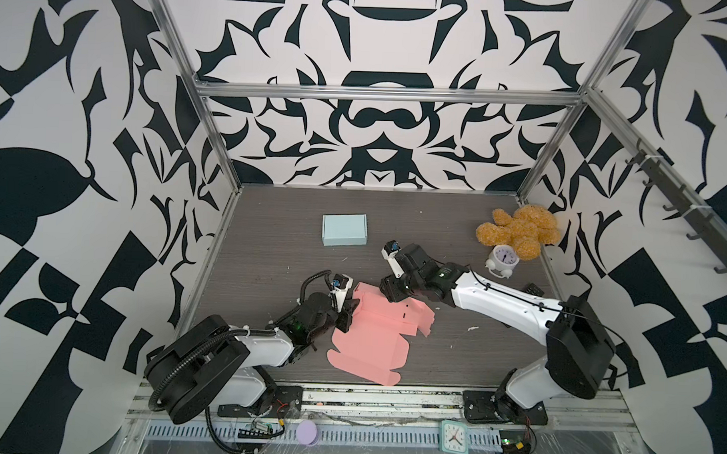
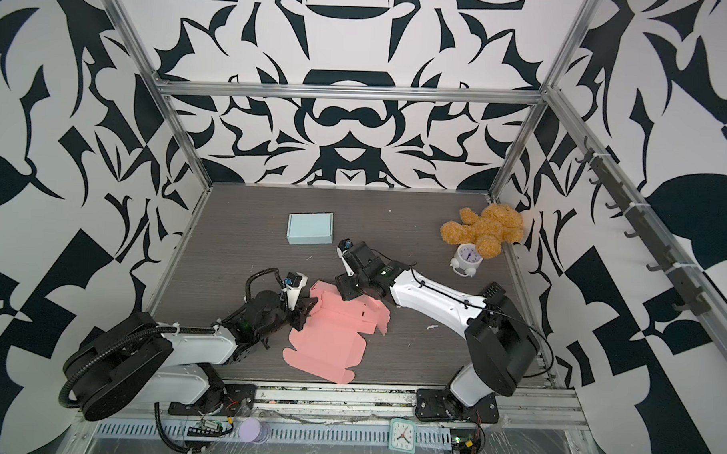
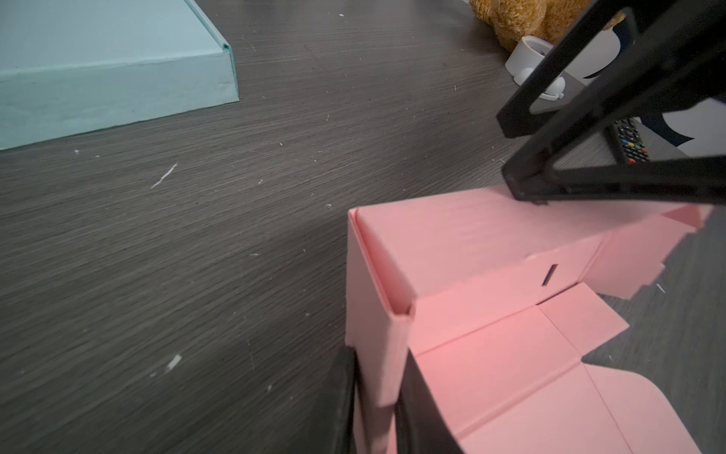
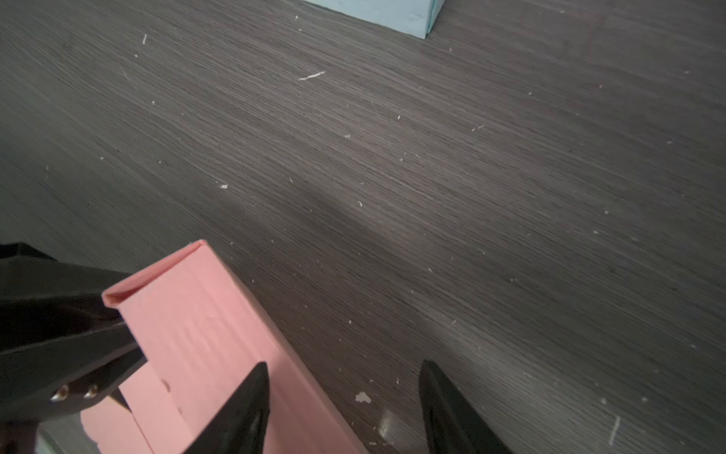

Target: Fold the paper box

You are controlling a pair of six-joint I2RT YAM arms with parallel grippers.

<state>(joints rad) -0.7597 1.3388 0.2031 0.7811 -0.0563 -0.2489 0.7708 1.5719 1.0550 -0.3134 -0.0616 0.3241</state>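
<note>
At desk point(image 1: 269, 254) centre-front, pink paper box point(image 1: 370, 340) lies half-folded. Left end effector point(image 3: 377, 393) clamped on its raised left wall; right end effector point(image 4: 343, 365) jaws apart over far wall.

Pink paper box point(image 3: 491, 373) partly hidden
</note>
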